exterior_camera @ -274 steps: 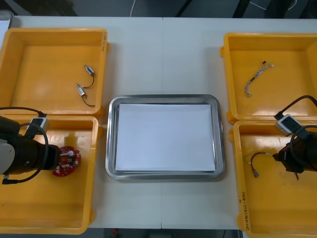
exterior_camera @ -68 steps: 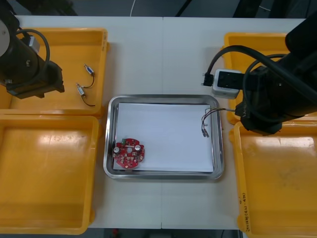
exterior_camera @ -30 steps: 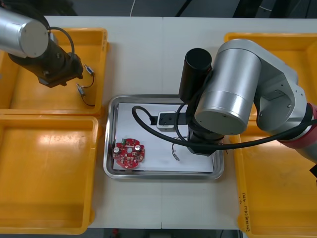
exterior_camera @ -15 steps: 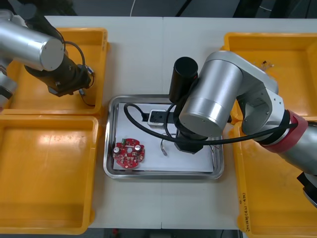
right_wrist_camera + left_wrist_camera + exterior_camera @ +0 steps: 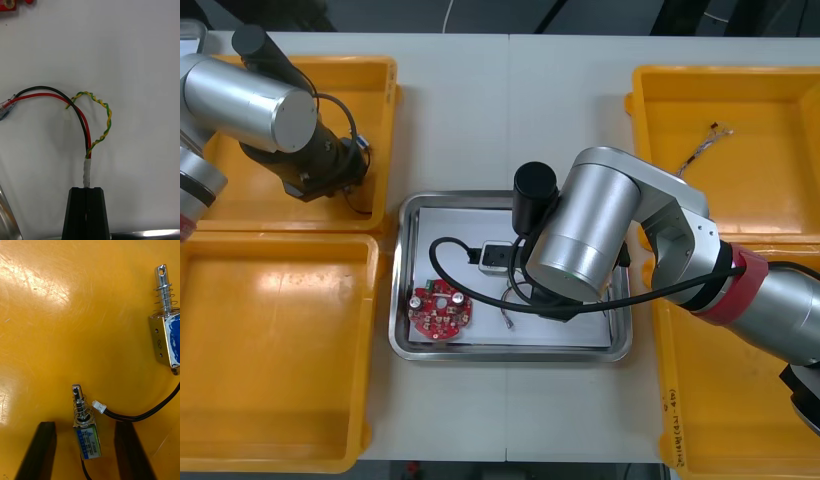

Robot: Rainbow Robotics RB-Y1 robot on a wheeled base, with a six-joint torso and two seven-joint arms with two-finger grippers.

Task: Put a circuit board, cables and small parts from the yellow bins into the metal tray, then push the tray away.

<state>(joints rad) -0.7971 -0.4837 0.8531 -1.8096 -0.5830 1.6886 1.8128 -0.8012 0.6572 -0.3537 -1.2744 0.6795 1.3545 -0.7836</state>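
Loading the metal tray (image 5: pixel 405 300)
Right gripper (image 5: pixel 86 189) is pinching the red and yellow cable (image 5: pixel 88 127) to lay it down; left gripper (image 5: pixel 84 423), fingers spread, is straddling 1 small metal part (image 5: pixel 87 433).

An assembly workbench in a lab: a light flat table (image 5: pixel 510 110) holds rectangular yellow plastic bins (image 5: pixel 280 350) at frame left and right, and a shiny rectangular metal tray (image 5: pixel 480 354) at centre.

You've got yellow bins (image 5: pixel 270 350). Tray (image 5: pixel 480 352): shiny metal rim, white inside. Circuit board (image 5: pixel 442 308) red, silver bits on it. Your cable (image 5: pixel 84 125): red and black strands, a yellow-green twist, white sleeve. Small metal part (image 5: pixel 87 427) silver, blue label, black lead.
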